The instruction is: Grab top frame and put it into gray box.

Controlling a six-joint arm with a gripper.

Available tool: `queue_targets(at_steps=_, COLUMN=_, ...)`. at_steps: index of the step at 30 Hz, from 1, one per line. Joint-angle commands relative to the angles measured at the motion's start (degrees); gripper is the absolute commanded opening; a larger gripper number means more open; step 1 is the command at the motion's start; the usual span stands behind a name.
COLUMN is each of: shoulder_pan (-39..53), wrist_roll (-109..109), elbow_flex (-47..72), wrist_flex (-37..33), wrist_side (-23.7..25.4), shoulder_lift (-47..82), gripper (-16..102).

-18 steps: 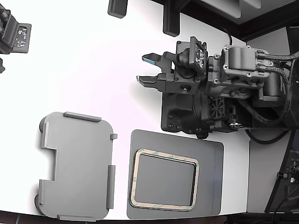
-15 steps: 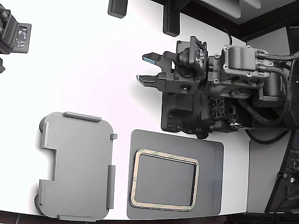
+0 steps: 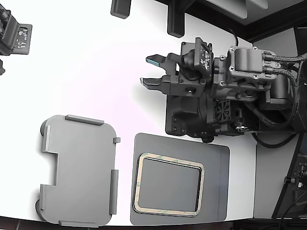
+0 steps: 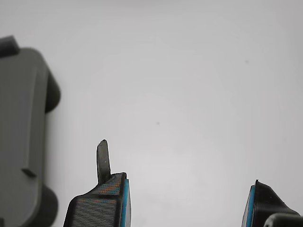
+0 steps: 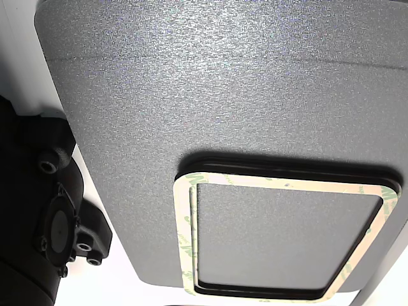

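The top frame point(image 3: 136, 184) is a thin tan-beige ring lying flat on a dark gray mat point(image 3: 216, 158) near the table's front edge. In the other view the frame point(image 5: 287, 183) sits over a black rim, so a second frame under it cannot be made out. The gray box point(image 3: 79, 170) stands empty to the exterior view's left of the mat. My gripper point(image 3: 149, 71) is open and empty, well away from the frame, over bare white table. In the wrist view my gripper point(image 4: 187, 203) has its jaws apart, and a gray rounded edge point(image 4: 21, 142), apparently the box, is beside them.
The black arm base point(image 3: 192, 115) stands just behind the mat; it also shows in the other view point(image 5: 44, 210). A second black device point(image 3: 14, 36) sits at the far left corner. Dark posts point(image 3: 175, 21) stand along the back edge of the white table point(image 3: 86, 72).
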Motion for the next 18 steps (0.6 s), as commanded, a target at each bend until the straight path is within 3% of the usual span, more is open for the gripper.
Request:
queue_targets(at_steps=1, shoulder_pan=-0.62, wrist_roll=0.35, elbow_flex=-1.93, wrist_flex=-0.35, wrist_side=0.97, shoulder_lift=1.32, gripper=100)
queue_targets(at_steps=7, shoulder_pan=-0.62, wrist_roll=-2.02, elbow_flex=-5.19, wrist_flex=-0.88, wrist_side=-1.67, shoulder_lift=-1.58, gripper=96)
queue_targets(at_steps=14, shoulder_pan=0.09, wrist_roll=-9.23, elbow_flex=-23.55, wrist_flex=2.81, wrist_side=-1.41, shoulder_lift=-19.07, gripper=100)
queue_targets(at_steps=16, shoulder_pan=4.22, wrist_roll=-15.82, elbow_flex=-26.72, wrist_flex=2.55, wrist_side=1.23, shoulder_lift=-22.85, gripper=96)
queue_targets(at_steps=18, shoulder_pan=8.09, wrist_roll=-20.74, elbow_flex=-29.71, wrist_flex=3.34, wrist_side=3.69, shoulder_lift=-26.37, gripper=100)
